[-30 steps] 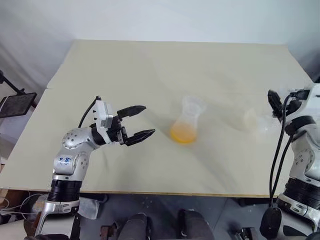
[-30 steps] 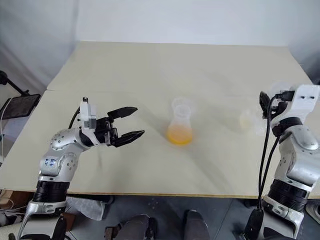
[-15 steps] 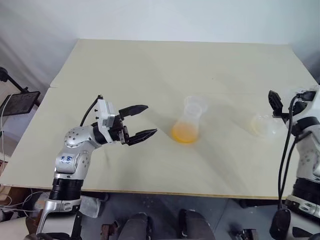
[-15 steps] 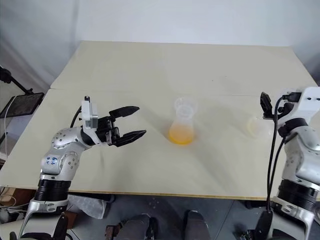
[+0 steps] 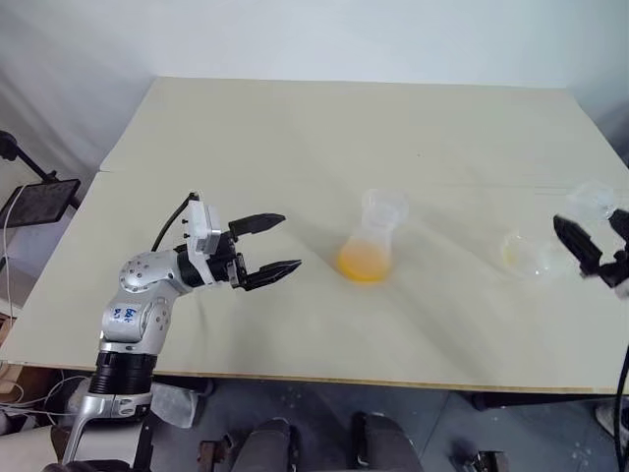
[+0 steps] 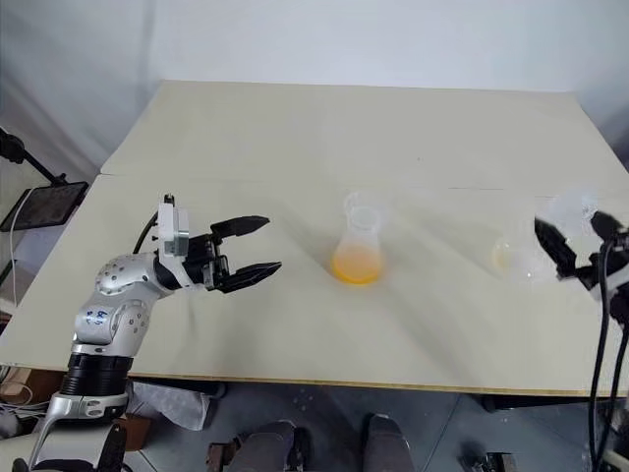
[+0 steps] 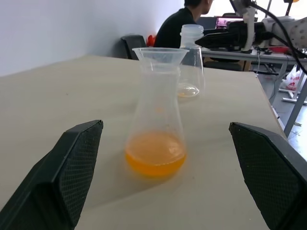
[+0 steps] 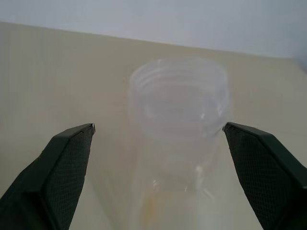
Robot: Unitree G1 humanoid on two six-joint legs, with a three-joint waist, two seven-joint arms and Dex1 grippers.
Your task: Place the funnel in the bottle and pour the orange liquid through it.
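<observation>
The tan table (image 5: 295, 147) spreads beneath my claws. Ahead of my wide-spread left claw (image 5: 267, 249) stands the bottle (image 5: 369, 246) with the funnel (image 7: 159, 53) in its neck, holding the orange liquid (image 7: 155, 153). My right claw (image 5: 593, 241) gapes around a clearer flask (image 8: 178, 124), not touching it.

Pale beige table (image 5: 295, 138) against plain white wall (image 5: 295, 39); seated person (image 7: 184, 24) by desk (image 7: 249, 55) beyond.

Silver left arm (image 5: 138, 305), blue joint markings, black cable, black textured end effector (image 5: 267, 246) fingers
</observation>
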